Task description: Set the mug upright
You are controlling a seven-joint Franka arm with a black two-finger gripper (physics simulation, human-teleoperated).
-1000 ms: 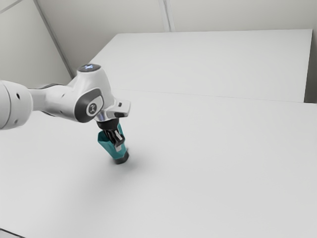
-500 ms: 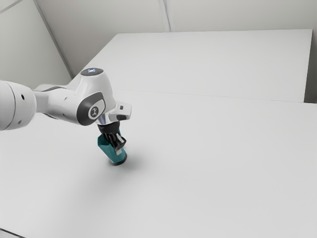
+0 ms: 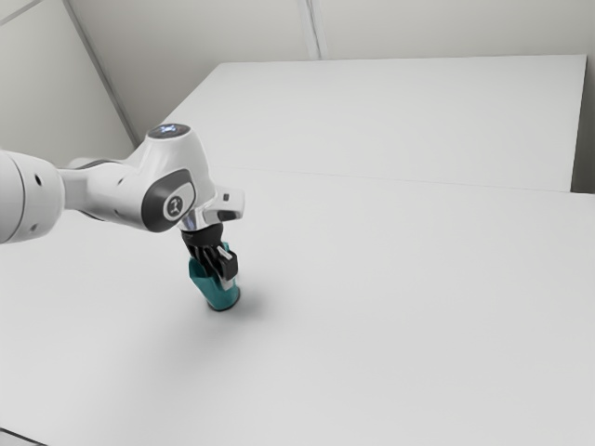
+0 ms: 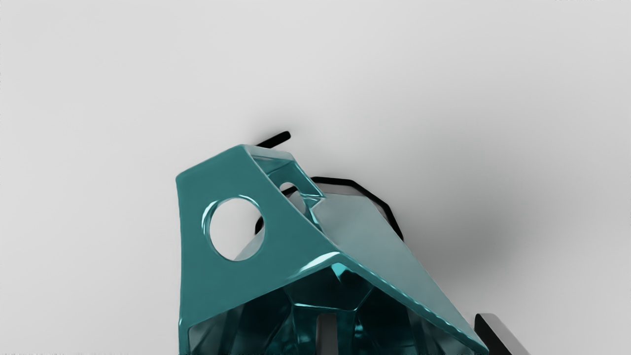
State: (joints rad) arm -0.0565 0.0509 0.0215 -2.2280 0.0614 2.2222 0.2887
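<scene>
Mug [image 3: 219, 297], teal, one: tilted, mouth toward the exterior view's left, base at or just above the white table [image 3: 400, 307]. My gripper [image 3: 226, 277]: parted, one finger inside the mug, one outside; contact, I can't tell.

The mug [image 3: 219, 296] leans less than a second ago — and my gripper [image 3: 226, 279] sits lower, having dipped deeper, then risen slightly.

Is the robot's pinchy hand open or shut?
Open. The fingers of the gripper stand wide apart, one in the mouth of the mug, one outside it.
</scene>
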